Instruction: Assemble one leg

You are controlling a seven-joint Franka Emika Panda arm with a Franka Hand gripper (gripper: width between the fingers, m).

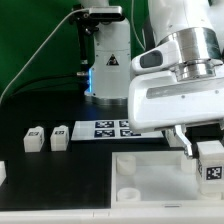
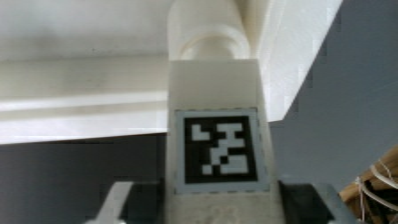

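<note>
My gripper (image 1: 208, 152) is shut on a leg (image 1: 211, 161), a small white block with a black-and-white tag facing out. It hangs over the right side of the large white square tray-like part (image 1: 150, 180). In the wrist view the leg (image 2: 219, 130) stands between my fingers (image 2: 128, 205), its far end at a rounded corner socket (image 2: 217, 44) of the tray part. I cannot tell whether the leg touches the socket. Two more legs (image 1: 34, 139) (image 1: 60, 137) lie on the black table at the exterior view's left.
The marker board (image 1: 112, 129) lies on the table behind the tray part. A white cylindrical stand (image 1: 105, 60) with a tag and a blue light rises at the back. Another white piece (image 1: 2, 172) sits at the exterior view's left edge.
</note>
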